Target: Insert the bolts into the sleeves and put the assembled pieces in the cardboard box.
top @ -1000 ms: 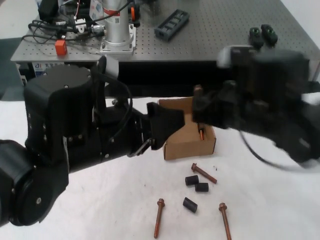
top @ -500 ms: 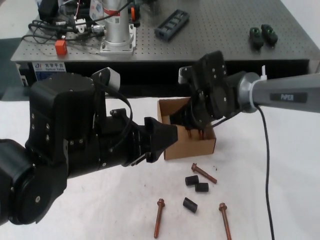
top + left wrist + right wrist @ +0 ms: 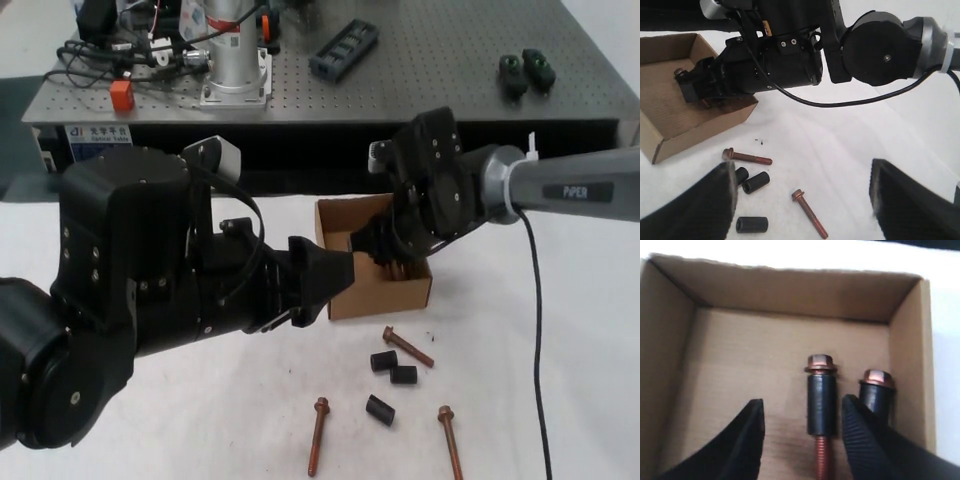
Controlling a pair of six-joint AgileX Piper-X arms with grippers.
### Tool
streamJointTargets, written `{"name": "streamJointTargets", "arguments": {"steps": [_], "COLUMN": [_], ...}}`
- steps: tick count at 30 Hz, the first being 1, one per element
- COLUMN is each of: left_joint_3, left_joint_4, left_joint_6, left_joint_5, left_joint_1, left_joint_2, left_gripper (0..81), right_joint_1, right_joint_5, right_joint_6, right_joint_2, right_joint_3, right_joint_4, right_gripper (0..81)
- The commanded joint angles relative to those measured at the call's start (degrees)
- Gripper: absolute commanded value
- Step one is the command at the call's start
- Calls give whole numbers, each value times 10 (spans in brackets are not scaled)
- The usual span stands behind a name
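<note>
Behind the white surface (image 3: pixel 230 420) stands a perforated metal table (image 3: pixel 450 70) with an orange block (image 3: pixel 121 94), a silver post (image 3: pixel 236 50), tangled cables and a black slotted tray (image 3: pixel 344 48). In the high view the bulky left arm covers the near left part of the surface, and the right hand (image 3: pixel 380 248) hangs over the cardboard box (image 3: pixel 375 295), hiding most of its inside.

The box is plain brown corrugated card, open-topped and low-walled. On its floor lie two assembled pieces side by side, each a copper-coloured bolt with a flanged hex head pushed through a matt black cylindrical sleeve. The first assembled piece (image 3: pixel 821 405) shows its threaded shank below the sleeve. The second assembled piece (image 3: pixel 876 390) lies near the box wall, its lower part hidden behind a ribbed black finger (image 3: pixel 860 435).

In front of the box, on the surface, lie three loose bolts (image 3: pixel 408 347) and three loose sleeves (image 3: pixel 379 410) – short dark tubes, two of them close together near the nearest bolt.

The right arm comes in from the right, its wrist bent down so the hand (image 3: pixel 801 401) points into the box. Its fingers are spread, with the first assembled piece lying between them and nothing gripped. The left arm is folded low on the left, and its hand (image 3: pixel 330 275) sits just beside the box's near left corner. From its own wrist, the left hand (image 3: pixel 801 167) is wide open and empty, above the loose parts.
</note>
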Motion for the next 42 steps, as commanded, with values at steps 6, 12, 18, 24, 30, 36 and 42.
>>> {"name": "streamJointTargets", "arguments": {"steps": [6,12,18,24,30,36,42], "left_joint_3": [-1,-1,-1,-1,-1,-1,-1], "left_joint_4": [-2,-2,-2,-2,-2,-2,-2], "left_joint_6": [11,11,11,11,11,11,11], "left_joint_5": [-7,-22,-22,-20,-18,-18,-18], "left_joint_1": [1,1,1,1,1,1,1], "left_joint_2": [-5,-5,-5,-5,-5,-5,-5], "left_gripper": [533,533,533,533,533,533,533], "right_joint_1": [-1,17,47,57,57,57,57], "right_joint_5": [-25,-20,-20,-8,-10,-11,-10], "right_joint_6": [2,49,86,88,88,88,88], "right_joint_2": [-207,-301,-294,-259,-237,-216,-214], "right_joint_3": [38,175,276,295,295,301,308], "right_joint_4": [121,233,221,218,218,219,207], "right_gripper": [365,365,365,365,365,363,99]}}
